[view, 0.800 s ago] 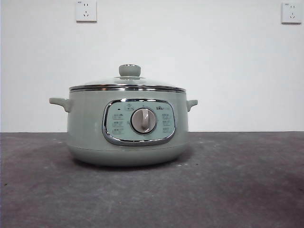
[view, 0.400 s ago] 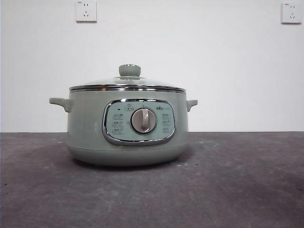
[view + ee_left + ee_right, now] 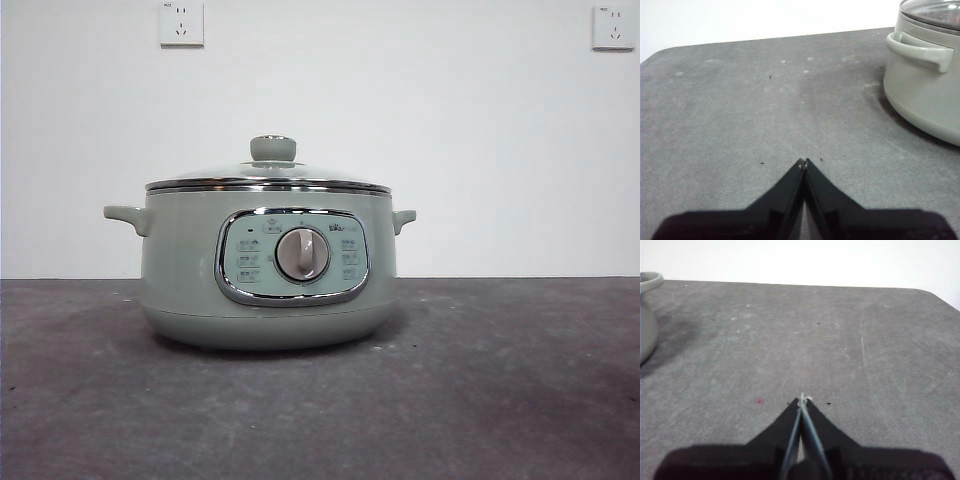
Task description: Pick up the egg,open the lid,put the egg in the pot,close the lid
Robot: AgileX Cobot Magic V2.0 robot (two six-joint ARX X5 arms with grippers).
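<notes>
Pot [image 3: 268,270]: centred on table [image 3: 500,400], lid [image 3: 268,178] seated. Egg: not seen in any view. Left gripper [image 3: 804,162], right gripper [image 3: 802,399]: jaws closed, empty. Egg is to be located first, jaws opened before approach.

Left gripper [image 3: 803,161] and right gripper [image 3: 802,398], jaws pressed together, above the table

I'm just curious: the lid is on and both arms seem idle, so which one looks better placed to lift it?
Probably left. The left gripper sees the pot and lid close beside it; the right gripper sees only the pot's edge. Both are shut and empty. No egg shows.
</notes>
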